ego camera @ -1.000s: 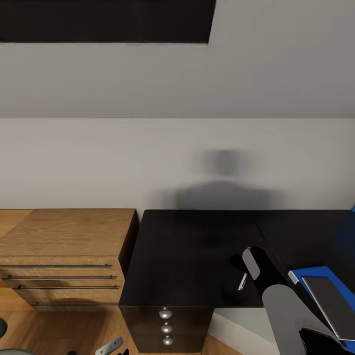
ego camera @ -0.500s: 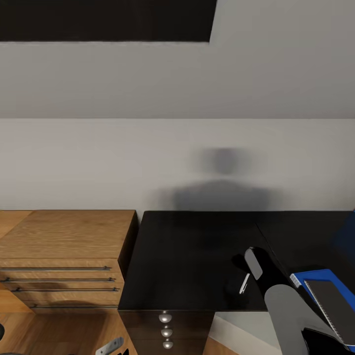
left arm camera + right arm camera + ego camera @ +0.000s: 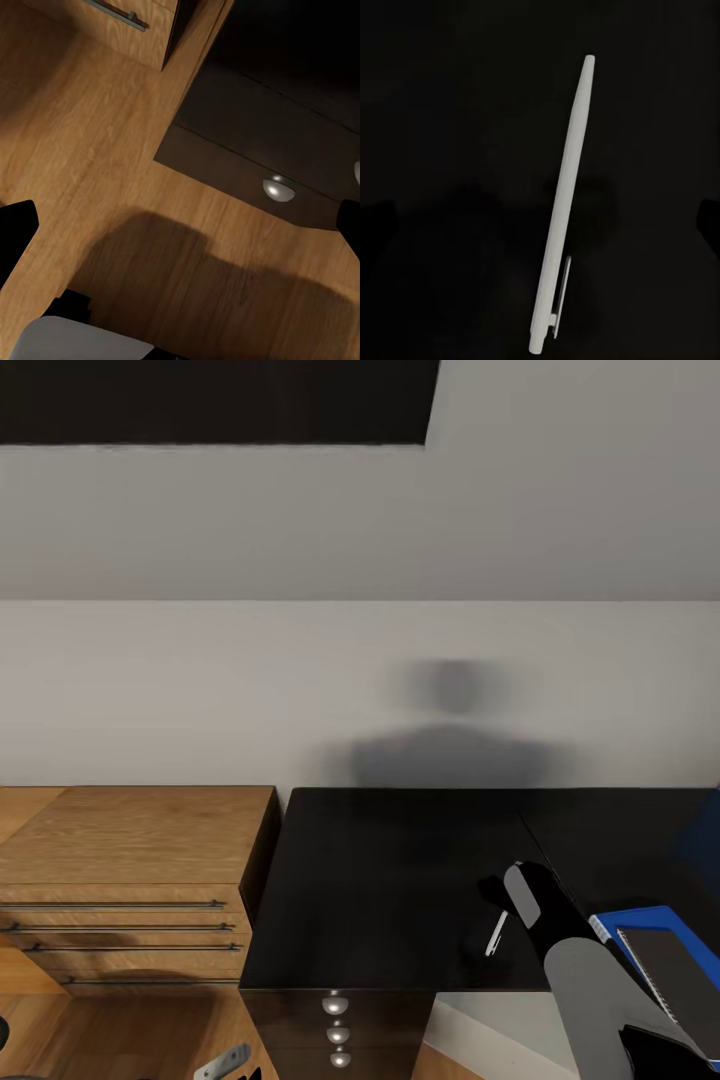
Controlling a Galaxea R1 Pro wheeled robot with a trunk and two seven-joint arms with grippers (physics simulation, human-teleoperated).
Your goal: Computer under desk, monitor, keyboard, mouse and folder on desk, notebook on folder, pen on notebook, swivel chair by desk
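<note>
- The pen (image 3: 495, 933) lies flat on the black desk (image 3: 380, 880) near its front edge, left of the blue folder (image 3: 632, 916) with the notebook (image 3: 672, 970) on it.
- The right gripper (image 3: 497, 895) hovers just above the pen; its fingers look spread, though they are dark against the desk.
- The left gripper (image 3: 180, 225) hangs over the floor (image 3: 112, 172), fingers spread, by the desk's drawer knob (image 3: 278, 188).

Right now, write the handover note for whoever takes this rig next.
Right gripper: open, above the pen, nothing held.
Left gripper: open, empty, low over the floor by the drawer unit.
Pen lies flat on the desk, near its front edge.
Notebook is already on the folder, at the desk's right end.
Left: grasp the pen and set it on the notebook. Monitor, keyboard, mouse, computer and chair: check them.
</note>
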